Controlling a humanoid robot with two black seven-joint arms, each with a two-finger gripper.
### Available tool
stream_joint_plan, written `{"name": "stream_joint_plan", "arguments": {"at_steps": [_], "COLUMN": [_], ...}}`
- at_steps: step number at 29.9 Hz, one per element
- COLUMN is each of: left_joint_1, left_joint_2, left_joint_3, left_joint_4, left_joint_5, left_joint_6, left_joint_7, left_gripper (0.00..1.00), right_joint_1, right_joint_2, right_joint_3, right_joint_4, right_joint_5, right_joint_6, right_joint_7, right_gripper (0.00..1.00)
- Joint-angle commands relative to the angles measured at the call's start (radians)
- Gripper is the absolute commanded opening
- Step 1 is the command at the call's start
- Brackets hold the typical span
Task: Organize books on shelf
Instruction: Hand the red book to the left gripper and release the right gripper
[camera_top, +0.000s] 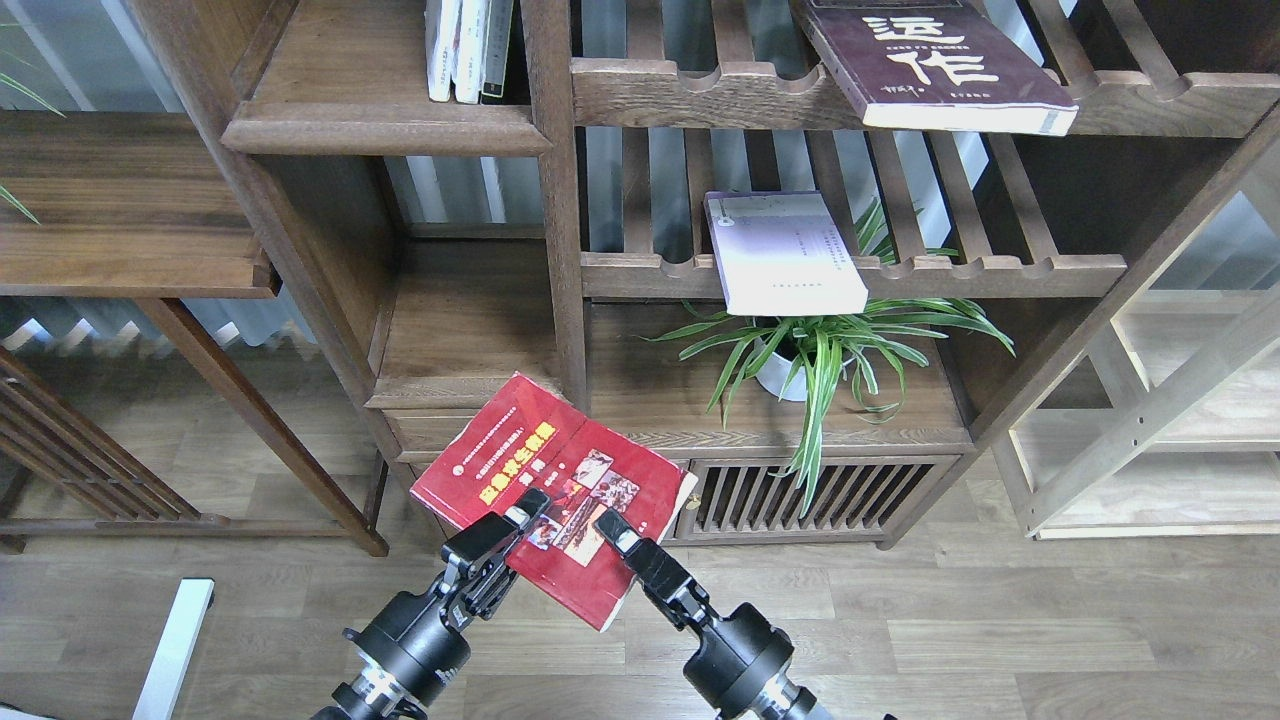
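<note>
The red book (520, 470), with a yellow title and a photo, hangs tilted in the air in front of the bookcase's low cabinet. My left gripper (522, 512) clamps its near edge from the left. My right gripper (608, 528) clamps the same edge from the right. Each shows one finger on the cover; the lower fingers are hidden under the book. A maroon book (930, 65) with white characters lies on the top slatted rack. The pale lavender book (785, 255) lies on the middle slatted rack, overhanging its rail. The solid shelf (385, 128) at upper left carries upright books (468, 50).
A second solid board (465, 330) lies bare below the upper one, just beyond the red book. A potted spider plant (810, 350) stands on the cabinet top (690, 400) at right. A pale wooden frame (1150, 420) is at far right, a white bar (175, 645) on the floor at left.
</note>
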Motion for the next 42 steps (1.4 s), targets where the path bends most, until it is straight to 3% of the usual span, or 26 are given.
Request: {"name": "stream_joint_plan", "arguments": {"at_steps": [1,4,7,12,15,21,25,33,42], "left_joint_1": [0.006,0.01,0.013,0.018,0.018,0.018,0.036,0.075,0.075], "left_joint_2": [0.0,0.0,0.0,0.0,0.0,0.0,0.0,0.0,0.037], "left_joint_3": [0.003,0.003,0.003,0.0,-0.003,-0.008,-0.014,-0.078,-0.153], "left_joint_4": [-0.002,-0.004,-0.004,-0.005,-0.007,-0.007,-0.021,-0.05,-0.053], "left_joint_5": [0.0,0.0,0.0,-0.001,-0.001,-0.001,-0.001,0.0,0.037], "left_joint_6": [0.0,0.0,0.0,0.0,0.0,0.0,0.0,0.0,0.0], "left_joint_7": [0.001,0.001,0.001,0.0,0.0,0.0,0.0,-0.003,-0.005], "left_gripper": [0.06,0.04,0.04,0.04,0.03,0.02,0.02,0.02,0.02], "right_joint_1": [0.0,0.0,0.0,0.002,0.0,0.008,0.011,0.028,0.034], "right_joint_2": [0.0,0.0,0.0,0.0,0.0,0.0,0.0,0.0,0.0], "right_joint_3": [0.001,0.001,-0.002,-0.002,0.001,0.001,0.038,0.251,0.264], "right_joint_4": [-0.001,-0.007,-0.014,-0.05,-0.051,-0.053,-0.085,-0.439,-0.541], "right_joint_5": [0.001,0.001,-0.001,-0.003,-0.003,-0.003,0.019,0.066,0.1], "right_joint_6": [0.0,0.0,0.0,0.0,0.0,0.0,0.0,0.0,0.0], "right_joint_7": [0.002,0.002,0.0,0.0,0.0,-0.001,0.003,0.002,0.002], "right_gripper": [0.05,0.06,0.19,0.76,0.88,0.89,0.99,1.0,1.0]}}
